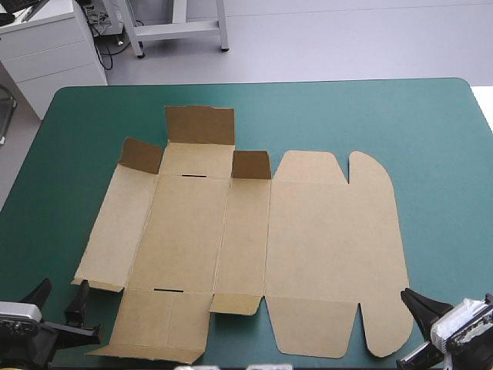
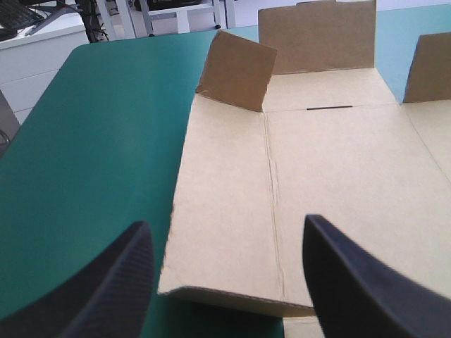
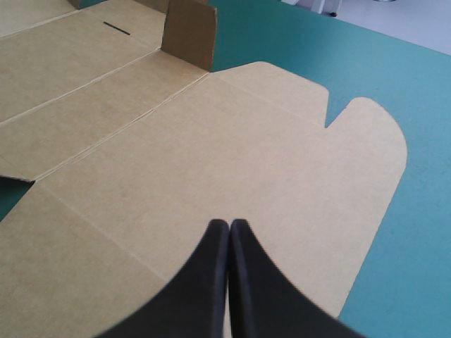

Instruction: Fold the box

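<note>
The brown box [image 1: 246,247] lies spread as a flat cut sheet in the middle of the teal-green table, with three small flaps along its far edge standing up. My left gripper [image 1: 60,302] sits at the near left corner of the sheet, open, its black fingers [image 2: 113,289] apart just short of the left side panel's near edge. My right gripper [image 1: 416,302] is at the near right corner, shut, its fingertips [image 3: 230,227] meeting over the wide lid panel [image 3: 232,155]. Neither gripper holds anything.
Bare teal-green cover [image 1: 431,139] surrounds the sheet on all sides, widest at the far and right edges. A white cabinet [image 1: 46,46] and a metal frame stand beyond the table's far edge.
</note>
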Robot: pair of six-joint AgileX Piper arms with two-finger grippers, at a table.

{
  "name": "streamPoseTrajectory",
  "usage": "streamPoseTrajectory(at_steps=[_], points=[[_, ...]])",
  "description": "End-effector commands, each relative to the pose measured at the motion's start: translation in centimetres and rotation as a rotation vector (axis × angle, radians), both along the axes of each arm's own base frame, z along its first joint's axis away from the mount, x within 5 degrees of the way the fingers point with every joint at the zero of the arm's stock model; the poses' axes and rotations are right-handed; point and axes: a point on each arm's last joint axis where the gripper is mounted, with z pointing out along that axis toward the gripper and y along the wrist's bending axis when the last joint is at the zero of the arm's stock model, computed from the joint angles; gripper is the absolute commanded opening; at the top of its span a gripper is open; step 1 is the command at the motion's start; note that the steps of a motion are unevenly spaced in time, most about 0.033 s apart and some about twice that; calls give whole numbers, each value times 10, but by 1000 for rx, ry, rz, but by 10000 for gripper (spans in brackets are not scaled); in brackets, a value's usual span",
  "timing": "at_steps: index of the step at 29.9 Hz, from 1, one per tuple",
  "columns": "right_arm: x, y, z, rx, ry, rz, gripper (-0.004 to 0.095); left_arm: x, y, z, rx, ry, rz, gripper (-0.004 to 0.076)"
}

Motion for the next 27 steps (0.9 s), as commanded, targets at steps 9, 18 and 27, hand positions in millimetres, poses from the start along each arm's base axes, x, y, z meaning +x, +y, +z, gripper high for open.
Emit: streamPoseTrajectory(at_steps=[9, 18, 27], points=[[0, 2, 7, 14, -20, 10, -23, 38, 16, 110, 226, 85, 154, 447], [0, 2, 7, 25, -14, 12, -23, 128, 21, 125, 338, 440, 270, 447], [0, 2, 7, 25, -14, 12, -23, 197, 8, 96, 290, 618, 210, 447]])
